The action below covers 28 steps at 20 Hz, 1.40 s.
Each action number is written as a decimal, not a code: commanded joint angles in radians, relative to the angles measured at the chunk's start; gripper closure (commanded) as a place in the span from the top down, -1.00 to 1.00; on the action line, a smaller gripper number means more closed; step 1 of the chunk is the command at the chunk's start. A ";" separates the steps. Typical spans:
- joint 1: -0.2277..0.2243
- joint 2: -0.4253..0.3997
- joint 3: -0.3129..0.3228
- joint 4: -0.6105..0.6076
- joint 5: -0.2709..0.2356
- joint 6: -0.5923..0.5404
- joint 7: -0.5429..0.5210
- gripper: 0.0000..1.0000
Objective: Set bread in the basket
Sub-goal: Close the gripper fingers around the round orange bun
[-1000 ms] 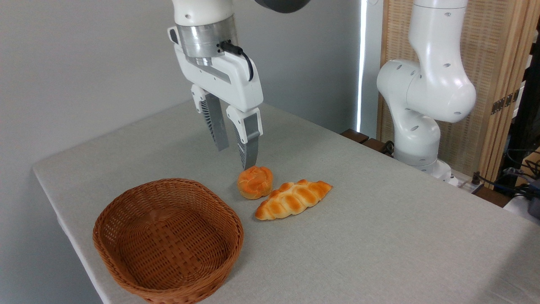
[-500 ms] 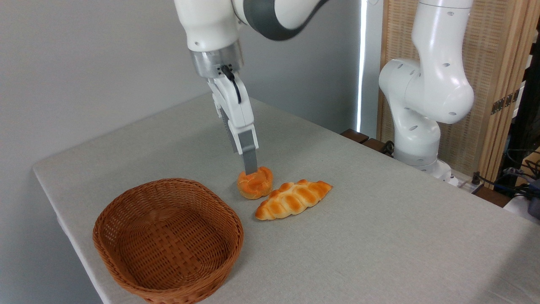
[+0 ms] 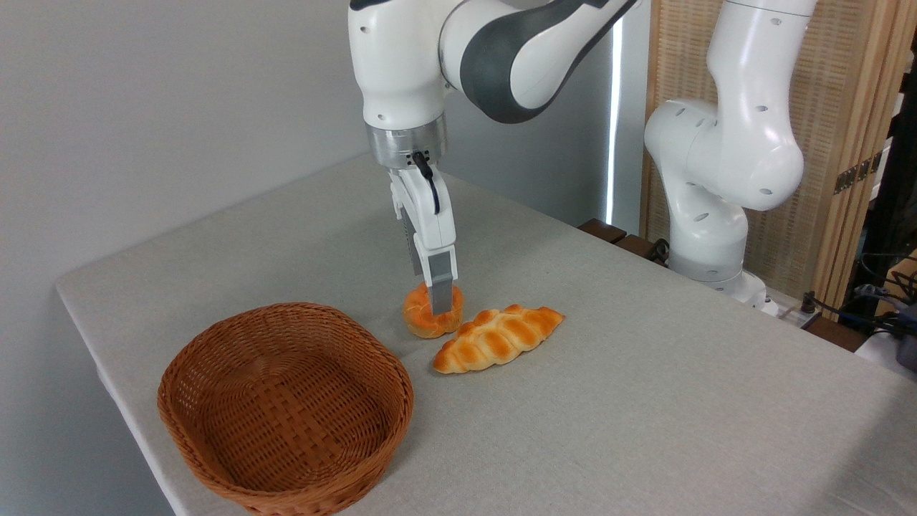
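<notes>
While the gripper [image 3: 438, 304] stood edge-on over the bread [image 3: 430, 317], right of and beyond the basket [image 3: 215, 358], its finger spacing could not be told. Judging by this, grasping was in hand; next came closing firmly, lifting, and carrying left and nearer.

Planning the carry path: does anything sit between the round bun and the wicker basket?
Nothing visible does. The bun sits on the table with the gripper lowered onto it, and only bare cloth lies between it and the basket. The braided loaf lies to the bun's right, away from the basket.
</notes>
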 commanded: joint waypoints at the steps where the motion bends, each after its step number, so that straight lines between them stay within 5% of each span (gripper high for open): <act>1: -0.025 -0.027 0.009 -0.064 -0.017 0.074 0.051 1.00; 6: -0.070 -0.018 0.009 -0.082 -0.023 0.148 0.054 1.00; 25: -0.073 -0.012 0.009 -0.121 -0.020 0.147 0.099 1.00; 28: -0.073 -0.010 0.009 -0.121 -0.020 0.147 0.097 0.67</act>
